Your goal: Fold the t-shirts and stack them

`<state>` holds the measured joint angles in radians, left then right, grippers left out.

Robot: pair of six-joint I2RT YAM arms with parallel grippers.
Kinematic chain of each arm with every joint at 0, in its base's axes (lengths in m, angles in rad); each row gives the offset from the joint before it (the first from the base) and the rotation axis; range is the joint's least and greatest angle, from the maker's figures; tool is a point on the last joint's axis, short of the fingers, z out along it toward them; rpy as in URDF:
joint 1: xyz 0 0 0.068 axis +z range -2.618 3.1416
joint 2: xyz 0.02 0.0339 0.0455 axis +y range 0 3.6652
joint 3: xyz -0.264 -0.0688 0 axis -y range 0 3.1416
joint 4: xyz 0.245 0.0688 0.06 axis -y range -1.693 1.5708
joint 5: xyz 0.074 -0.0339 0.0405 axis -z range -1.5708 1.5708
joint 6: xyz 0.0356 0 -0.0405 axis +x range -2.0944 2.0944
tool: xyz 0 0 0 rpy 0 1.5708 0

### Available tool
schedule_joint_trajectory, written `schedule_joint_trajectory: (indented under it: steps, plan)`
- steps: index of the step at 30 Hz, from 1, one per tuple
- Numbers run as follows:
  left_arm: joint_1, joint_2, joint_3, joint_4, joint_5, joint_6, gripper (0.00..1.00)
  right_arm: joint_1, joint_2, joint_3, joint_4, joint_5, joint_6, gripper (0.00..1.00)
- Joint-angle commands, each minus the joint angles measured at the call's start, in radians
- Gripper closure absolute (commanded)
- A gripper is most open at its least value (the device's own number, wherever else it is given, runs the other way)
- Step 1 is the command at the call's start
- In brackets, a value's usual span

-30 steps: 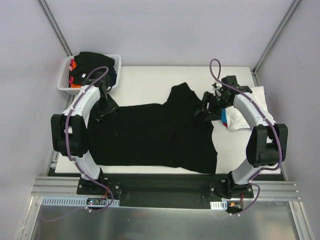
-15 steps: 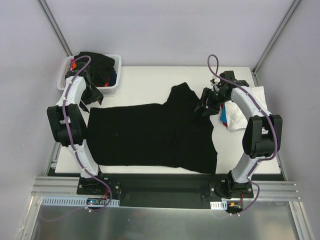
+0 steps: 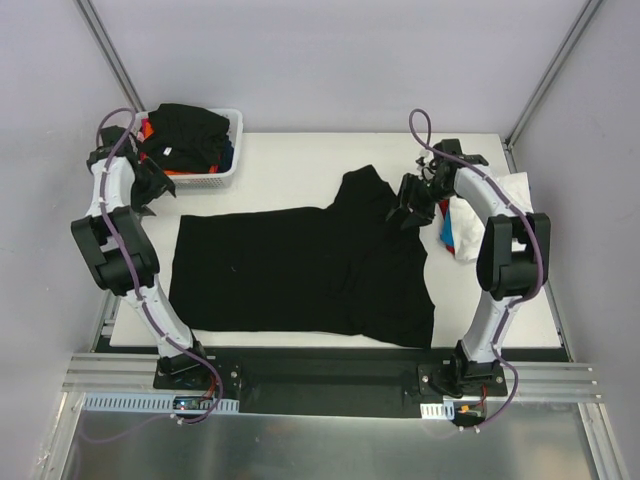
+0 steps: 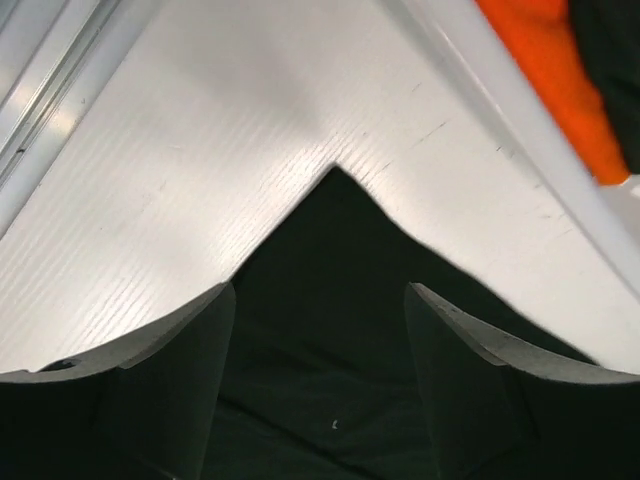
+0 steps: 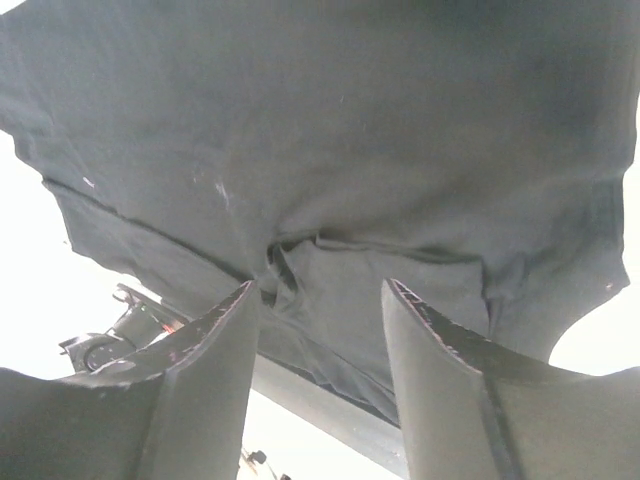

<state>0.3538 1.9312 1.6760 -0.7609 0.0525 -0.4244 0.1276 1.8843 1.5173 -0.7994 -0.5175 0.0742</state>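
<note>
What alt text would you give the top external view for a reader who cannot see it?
A large black t-shirt lies spread across a white table. The left gripper is near its far left corner, beside a white basket of clothes; the right gripper is over its far right edge.

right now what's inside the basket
A black shirt lies on top in the basket, with orange cloth and blue cloth showing at its edges. Whatever is under the black shirt is covered.
</note>
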Motion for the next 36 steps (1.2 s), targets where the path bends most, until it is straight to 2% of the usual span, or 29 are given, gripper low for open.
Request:
schedule_joint_trajectory:
  steps: [1, 7, 9, 13, 24, 27, 30, 36]
  plan:
    - [0.028, 0.055, 0.089, 0.06, 0.173, -0.082, 0.31, -0.014, 0.071, 0.153, 0.0, -0.007, 0.036, 0.46]
    - [0.001, 0.156, 0.183, 0.045, 0.158, -0.087, 0.32, -0.034, 0.274, 0.479, -0.018, -0.016, 0.102, 0.47]
    - [-0.007, 0.186, 0.211, 0.02, 0.127, -0.073, 0.32, -0.04, 0.328, 0.536, -0.021, -0.022, 0.119, 0.48]
    - [-0.018, 0.175, 0.162, -0.001, 0.058, -0.073, 0.32, -0.051, 0.369, 0.619, -0.02, -0.042, 0.139, 0.48]
    - [-0.03, 0.118, 0.01, -0.009, -0.008, -0.113, 0.33, -0.112, 0.377, 0.5, 0.025, -0.139, 0.151, 0.53]
    - [-0.032, 0.114, -0.016, -0.008, -0.002, -0.113, 0.4, -0.12, 0.369, 0.483, 0.026, -0.144, 0.15, 0.53]
    - [-0.032, 0.123, -0.018, -0.005, 0.003, -0.105, 0.44, -0.118, 0.348, 0.452, 0.025, -0.139, 0.142, 0.53]
    - [-0.035, 0.172, 0.034, 0.003, 0.004, -0.083, 0.44, -0.114, 0.299, 0.385, 0.037, -0.128, 0.131, 0.54]
